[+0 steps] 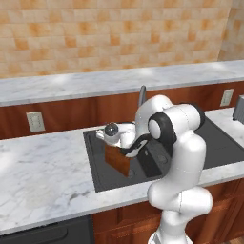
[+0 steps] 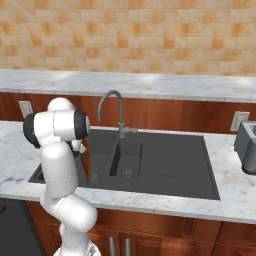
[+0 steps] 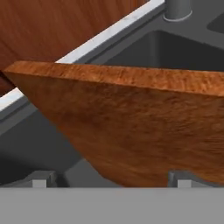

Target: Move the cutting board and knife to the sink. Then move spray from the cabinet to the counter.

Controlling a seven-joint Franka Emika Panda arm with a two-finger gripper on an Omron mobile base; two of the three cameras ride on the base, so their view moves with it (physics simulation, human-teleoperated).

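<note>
Looking at the flat brown wooden cutting board [image 1: 117, 159], it's seen standing on edge down in the dark grey sink basin [image 1: 102, 176], mostly hidden by the arm to the left of the curved grey faucet [image 2: 111, 107] in the right base view. The two-finger gripper [image 1: 127, 151] is tucked right at the board's top edge, but whether it's clamped on the wood or let go can't be told, since the fingertips [image 3: 40, 179] are barely seen at the bottom of the hand view with the board [image 3: 144, 131] slanting between them.

Handling-wise, the board is judged stiff and fairly heavy for its size, not fragile. Smooth faces could be slippery, so a pinch across the thickness near the middle of a long edge is probably best. Tipping is the risk if it's grabbed near a corner.
</note>
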